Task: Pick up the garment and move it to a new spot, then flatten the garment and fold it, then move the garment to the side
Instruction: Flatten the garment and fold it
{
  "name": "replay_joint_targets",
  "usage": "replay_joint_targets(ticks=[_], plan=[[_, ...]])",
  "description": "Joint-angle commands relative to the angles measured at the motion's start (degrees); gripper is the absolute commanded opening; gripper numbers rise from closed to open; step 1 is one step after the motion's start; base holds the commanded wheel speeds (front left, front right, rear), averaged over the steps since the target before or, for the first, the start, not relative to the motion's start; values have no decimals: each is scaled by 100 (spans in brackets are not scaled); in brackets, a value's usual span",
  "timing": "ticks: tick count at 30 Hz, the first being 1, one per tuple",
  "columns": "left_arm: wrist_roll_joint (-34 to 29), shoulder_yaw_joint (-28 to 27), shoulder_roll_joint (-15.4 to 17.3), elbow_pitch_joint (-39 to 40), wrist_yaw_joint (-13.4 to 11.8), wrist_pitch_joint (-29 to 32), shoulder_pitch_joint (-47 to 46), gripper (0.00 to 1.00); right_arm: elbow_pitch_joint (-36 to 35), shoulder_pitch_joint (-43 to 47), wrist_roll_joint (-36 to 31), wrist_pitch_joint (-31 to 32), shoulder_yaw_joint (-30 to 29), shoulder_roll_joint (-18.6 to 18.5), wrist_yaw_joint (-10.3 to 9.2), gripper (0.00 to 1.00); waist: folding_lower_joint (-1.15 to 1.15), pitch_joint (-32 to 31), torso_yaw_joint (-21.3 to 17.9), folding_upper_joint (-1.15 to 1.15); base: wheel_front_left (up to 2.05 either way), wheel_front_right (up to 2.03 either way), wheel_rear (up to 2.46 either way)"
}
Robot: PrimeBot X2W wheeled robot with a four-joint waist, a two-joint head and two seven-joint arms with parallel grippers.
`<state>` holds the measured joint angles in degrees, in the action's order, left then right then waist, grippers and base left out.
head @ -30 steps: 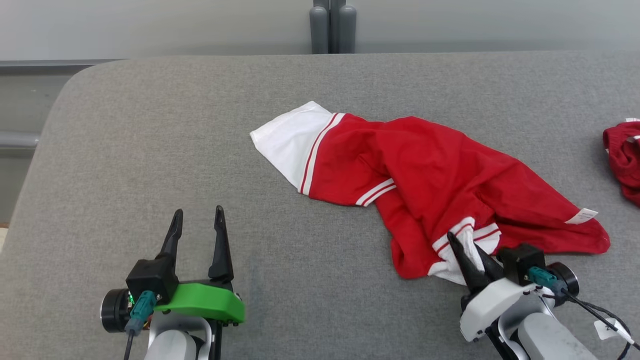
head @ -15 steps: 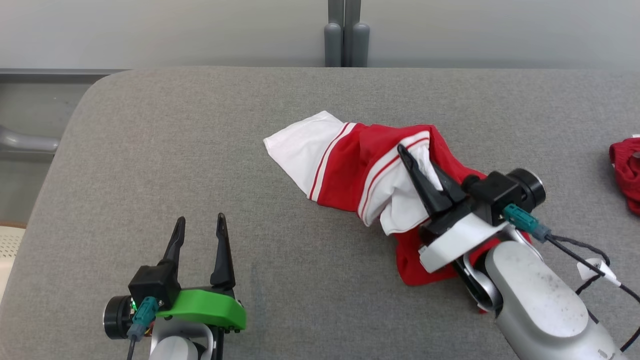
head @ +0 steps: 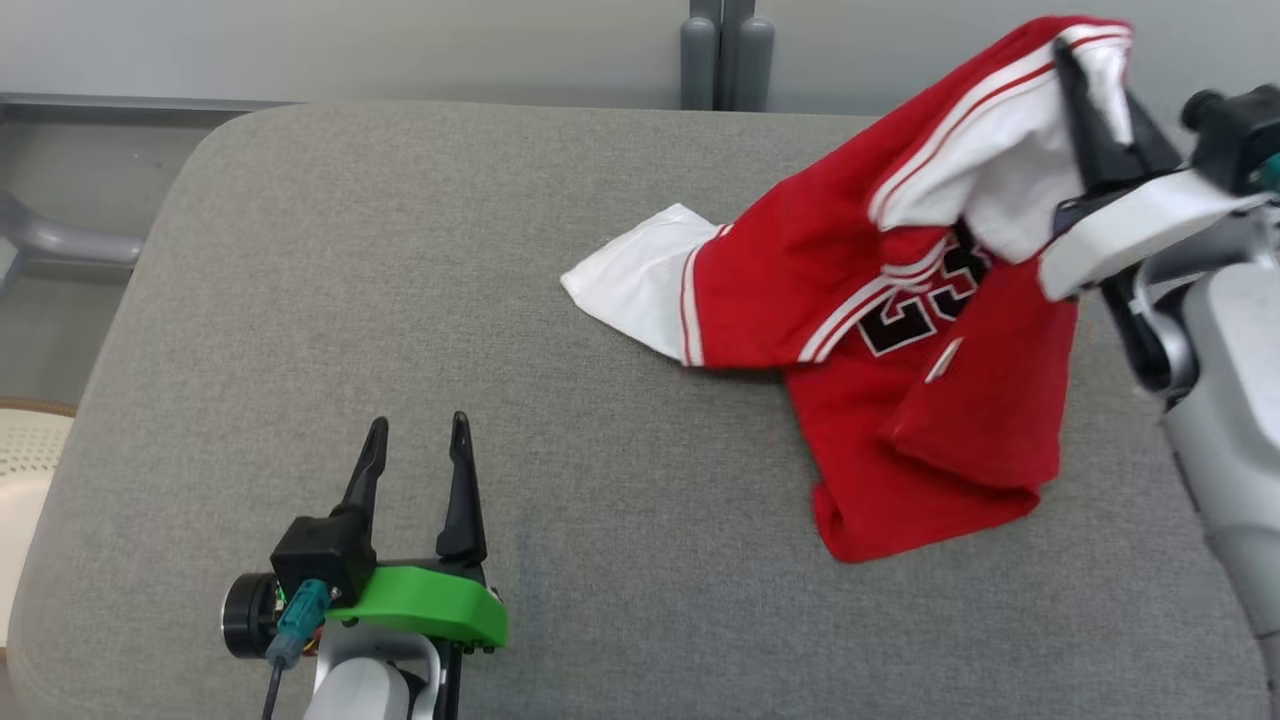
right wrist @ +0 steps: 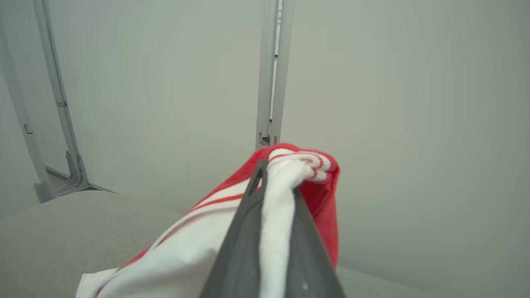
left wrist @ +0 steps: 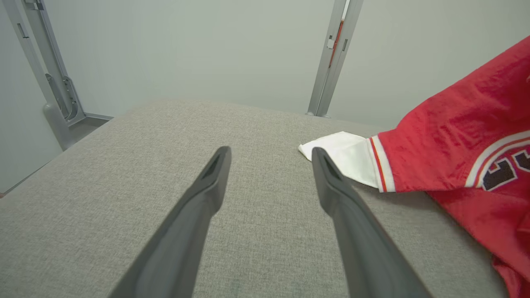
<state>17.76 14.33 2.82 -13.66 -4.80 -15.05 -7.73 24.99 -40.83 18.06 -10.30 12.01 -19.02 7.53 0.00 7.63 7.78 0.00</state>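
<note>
Both jaws of the near left gripper [head: 419, 425] are standing apart, empty, while beyond, the right gripper [head: 1095, 100] is pinching aloft the white trim of the red jersey [head: 930, 400], its lower half lying on the grey table [head: 400, 250], folds half-hiding its number.

Black number [head: 893, 325] on garment [head: 930, 420] is half tucked under a fold, unreadable. Tips of right gripper [head: 1092, 78] buried in white trim [head: 1000, 190]. Right forearm [head: 1225, 420] cut by frame edge. Garment runs off right edge in left wrist view.
</note>
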Motion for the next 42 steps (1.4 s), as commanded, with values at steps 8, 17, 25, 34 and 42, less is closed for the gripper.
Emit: replay_joint_targets(ticks=[8, 17, 25, 34, 42], plan=[[134, 236, 16, -12, -17, -17, -335, 100, 2011, -1081, -388, -36, -1313, -654, -8, 0, 0, 525, 526, 0, 0, 0, 0], [199, 327, 16, -1, -74, -17, -456, 100, 3472, -1571, -968, -247, -2248, -902, -7, 100, 0, 820, 705, 0, 0, 0, 0], [102, 205, 16, -1, -91, -17, -373, 100, 3357, -1508, -1238, -437, -1696, -522, -7, 100, 0, 667, 362, 0, 0, 0, 0], [57, 131, 18, -31, -72, -17, -225, 100, 2231, -505, -422, -375, 169, -124, -8, 100, 0, 382, 74, 0, 0, 0, 0], [73, 125, 19, -4, -43, -16, -240, 100, 1761, 345, -49, -145, 1662, -180, -8, 100, 0, 418, 177, 0, 0, 0, 0]])
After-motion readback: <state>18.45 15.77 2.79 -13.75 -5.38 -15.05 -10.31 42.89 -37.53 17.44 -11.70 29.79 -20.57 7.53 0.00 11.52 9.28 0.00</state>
